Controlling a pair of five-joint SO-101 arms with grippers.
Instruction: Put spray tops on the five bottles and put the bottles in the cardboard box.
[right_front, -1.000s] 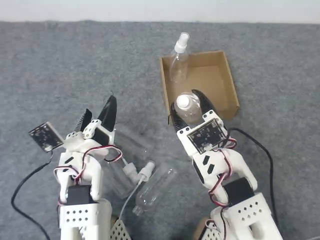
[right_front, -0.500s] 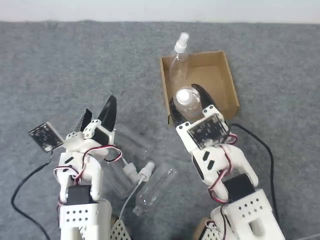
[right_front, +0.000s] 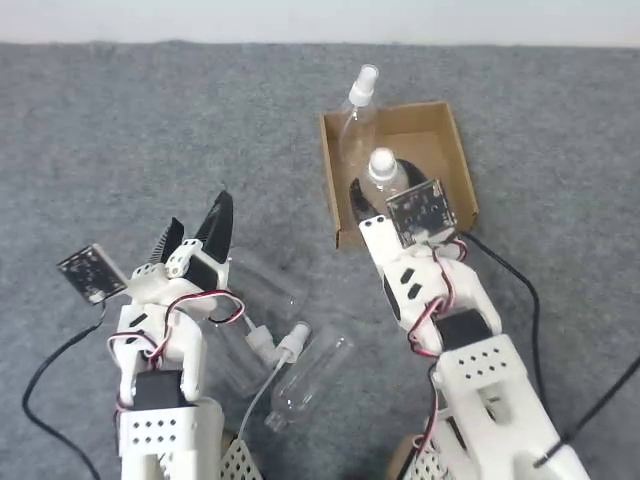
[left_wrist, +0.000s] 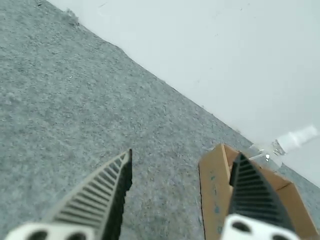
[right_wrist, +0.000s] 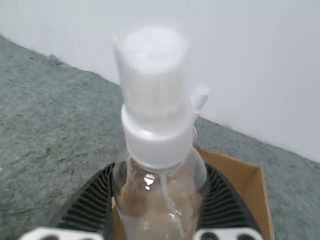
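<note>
Grey carpeted worktop (right_front: 100, 130) carries the cardboard box (right_front: 462, 170); right claw (right_front: 385, 200) pinches a capped bottle (right_front: 383, 172) upright, its long axis vertical, box floor directly beneath the claw; left claw (right_front: 198, 215) hangs spread, empty, well aside.

A grey carpeted surface (right_front: 120, 130) carries a cardboard box (right_front: 463, 170) near its far edge, right of the middle. Near the near edge, about mid-width, a clear bottle (right_front: 312, 378) lies on its side. Another bottle (right_front: 268, 288) lies near it, and two white spray tops (right_front: 296, 338) lie between them.
</note>
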